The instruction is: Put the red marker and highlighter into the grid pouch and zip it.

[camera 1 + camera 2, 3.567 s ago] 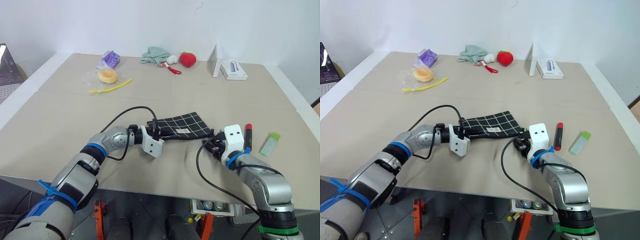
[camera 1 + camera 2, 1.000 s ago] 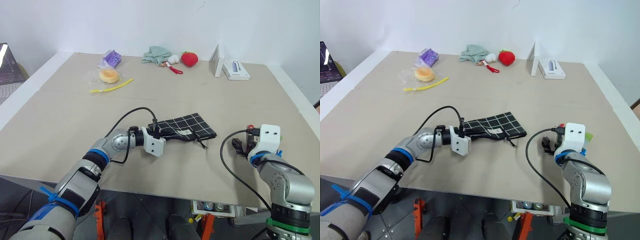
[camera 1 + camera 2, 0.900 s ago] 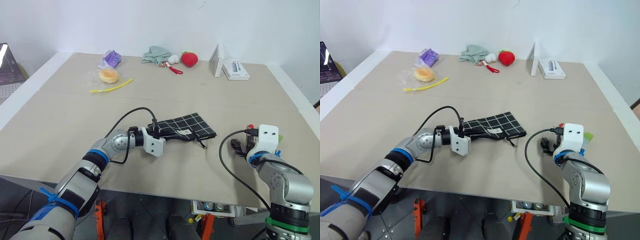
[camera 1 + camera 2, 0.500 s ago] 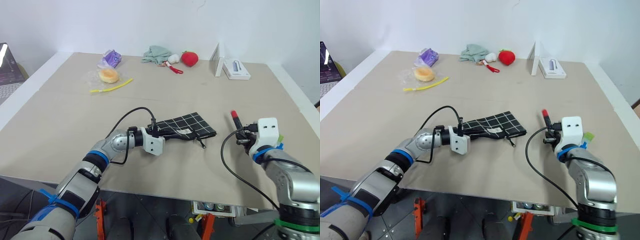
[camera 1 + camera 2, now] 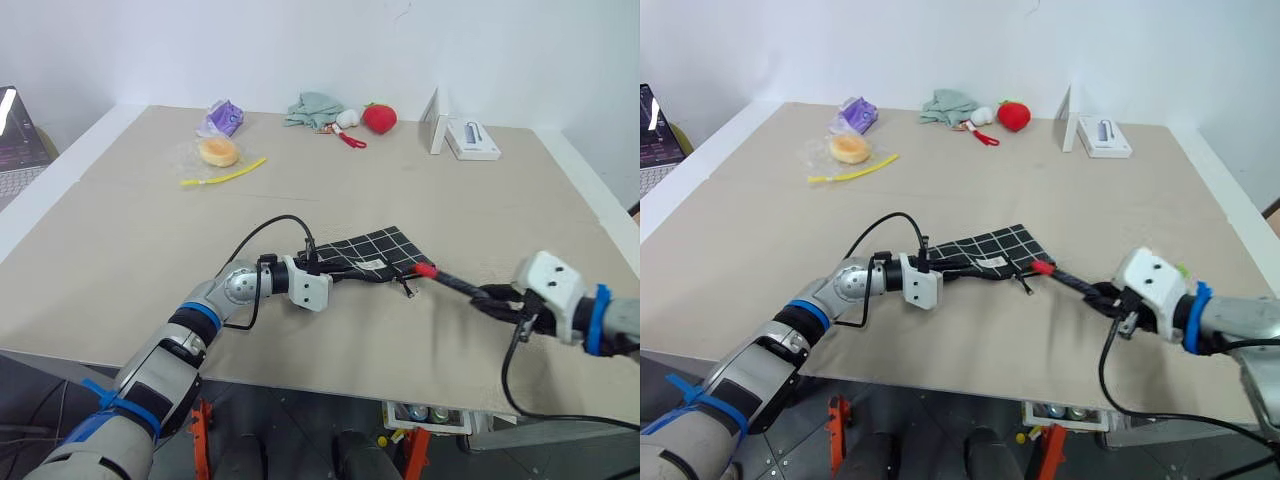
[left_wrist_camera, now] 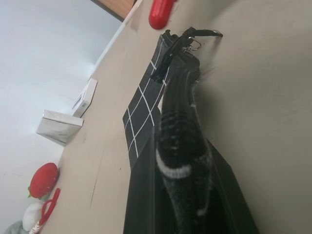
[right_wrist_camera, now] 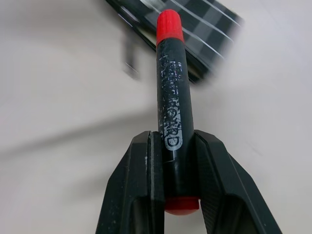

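One of the two pens is in hand: the right gripper [image 7: 170, 161] is clamped on the black barrel of the red marker [image 5: 447, 279], its red tip aimed toward ten o'clock at the near right corner of the grid pouch [image 5: 375, 250], which lies flat near the middle of the table [image 5: 130, 250]. The left gripper [image 5: 322, 268], fingers closed, pinches the pouch's near edge at its nine o'clock end, apparently holding the mouth taut; the wrist view shows the fabric gathered between the black fingers, with the zipper pull [image 6: 194, 39] lying out at the far end beside the marker's tip. The zipper pull's position suggests the pouch has been opened, though how wide the mouth gapes cannot be told. The highlighter [image 5: 1181, 268] is only just glimpsed as a green sliver behind the right wrist, at about three o'clock from the pouch, untouched on the tabletop. By this reckoning the job is barely a third done: the marker is lifted but not yet inside, the highlighter has yet to be fetched, and the zip remains to be drawn. A strawberry plush [image 5: 378, 118] and other clutter sit at the table's twelve o'clock edge, well apart.
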Action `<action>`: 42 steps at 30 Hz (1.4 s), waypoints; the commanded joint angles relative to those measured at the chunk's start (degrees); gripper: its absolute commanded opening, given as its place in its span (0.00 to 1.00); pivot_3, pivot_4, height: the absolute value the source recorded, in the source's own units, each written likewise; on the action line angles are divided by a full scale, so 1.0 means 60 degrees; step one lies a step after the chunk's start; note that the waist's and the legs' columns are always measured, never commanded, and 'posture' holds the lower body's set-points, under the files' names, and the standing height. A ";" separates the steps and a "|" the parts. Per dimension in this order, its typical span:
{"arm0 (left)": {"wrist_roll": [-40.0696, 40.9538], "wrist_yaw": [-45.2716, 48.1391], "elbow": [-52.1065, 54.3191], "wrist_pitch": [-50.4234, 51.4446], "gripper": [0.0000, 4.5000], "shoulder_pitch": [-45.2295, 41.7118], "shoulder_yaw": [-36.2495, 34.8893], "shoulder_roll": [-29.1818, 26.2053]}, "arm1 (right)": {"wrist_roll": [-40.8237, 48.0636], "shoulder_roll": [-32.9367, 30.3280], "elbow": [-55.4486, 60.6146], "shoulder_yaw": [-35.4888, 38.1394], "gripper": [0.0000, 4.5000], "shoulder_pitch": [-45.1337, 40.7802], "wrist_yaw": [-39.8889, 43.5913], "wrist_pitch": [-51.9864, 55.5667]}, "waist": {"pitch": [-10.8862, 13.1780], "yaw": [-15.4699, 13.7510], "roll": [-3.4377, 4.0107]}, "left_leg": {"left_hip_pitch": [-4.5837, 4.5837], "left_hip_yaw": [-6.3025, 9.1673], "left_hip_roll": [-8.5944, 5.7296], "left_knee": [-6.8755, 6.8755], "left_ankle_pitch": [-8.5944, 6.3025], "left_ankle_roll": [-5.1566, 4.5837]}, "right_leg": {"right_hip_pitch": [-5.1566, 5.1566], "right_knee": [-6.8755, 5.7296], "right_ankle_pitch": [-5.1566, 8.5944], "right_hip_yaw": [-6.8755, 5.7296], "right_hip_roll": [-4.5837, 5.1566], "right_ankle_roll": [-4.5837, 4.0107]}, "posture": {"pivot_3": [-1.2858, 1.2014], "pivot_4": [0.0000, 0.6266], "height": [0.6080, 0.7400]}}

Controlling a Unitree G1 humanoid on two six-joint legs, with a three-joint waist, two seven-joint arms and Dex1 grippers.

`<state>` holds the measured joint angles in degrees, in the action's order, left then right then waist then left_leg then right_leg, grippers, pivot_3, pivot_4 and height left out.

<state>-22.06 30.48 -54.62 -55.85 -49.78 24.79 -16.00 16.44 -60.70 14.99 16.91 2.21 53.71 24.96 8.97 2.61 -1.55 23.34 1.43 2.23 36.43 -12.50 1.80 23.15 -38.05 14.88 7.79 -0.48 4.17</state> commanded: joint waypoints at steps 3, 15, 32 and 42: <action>0.0030 0.0126 0.0119 0.0026 0.00 0.0224 0.0113 0.0109 | -0.0449 -0.0107 -0.0345 -0.0145 0.13 -0.0101 0.0160 -0.0648 | -0.0002 -0.0002 0.0004 | 0.0001 0.0002 -0.0002 -0.0003 0.0000 0.0000 | 0.0000 -0.0001 0.0001 0.0001 0.0001 0.0001 | 0.52 0.24 0.94; -0.0012 0.0188 0.0293 -0.0087 0.00 0.0266 0.0202 0.0139 | -0.0950 0.0344 -0.0811 -0.1381 0.13 -0.1305 0.0020 -0.0891 | -0.0002 -0.0003 0.0005 | 0.0003 0.0004 -0.0009 -0.0001 0.0000 0.0001 | -0.0001 -0.0002 0.0002 0.0001 0.0005 0.0003 | 0.52 0.24 0.94; 0.2056 0.2459 0.1538 0.0190 0.00 0.0553 0.0051 0.0670 | -0.2112 0.1235 -0.0842 -0.3757 0.13 -0.3650 0.0937 -0.3276 | 0.0006 -0.0002 0.0016 | 0.0007 0.0017 -0.0015 0.0000 0.0001 0.0000 | 0.0003 -0.0010 0.0001 -0.0004 0.0007 0.0001 | 0.52 0.24 0.94; 0.2190 0.2714 0.1609 0.0380 0.00 0.0610 -0.0090 0.0775 | -0.2393 0.1689 -0.0508 -0.4070 0.13 -0.3651 0.1038 -0.3671 | 0.0006 -0.0004 0.0015 | 0.0007 0.0019 -0.0016 0.0007 0.0001 0.0000 | 0.0002 -0.0013 -0.0001 -0.0004 0.0008 -0.0002 | 0.52 0.24 0.94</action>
<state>-10.73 46.80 -48.31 -53.36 -45.58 24.49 -12.90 1.17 -51.56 7.76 -7.11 -18.77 60.12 4.35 9.01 2.58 -1.46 23.38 1.55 2.14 36.48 -12.50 1.81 23.16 -38.14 14.86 7.76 -0.44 4.13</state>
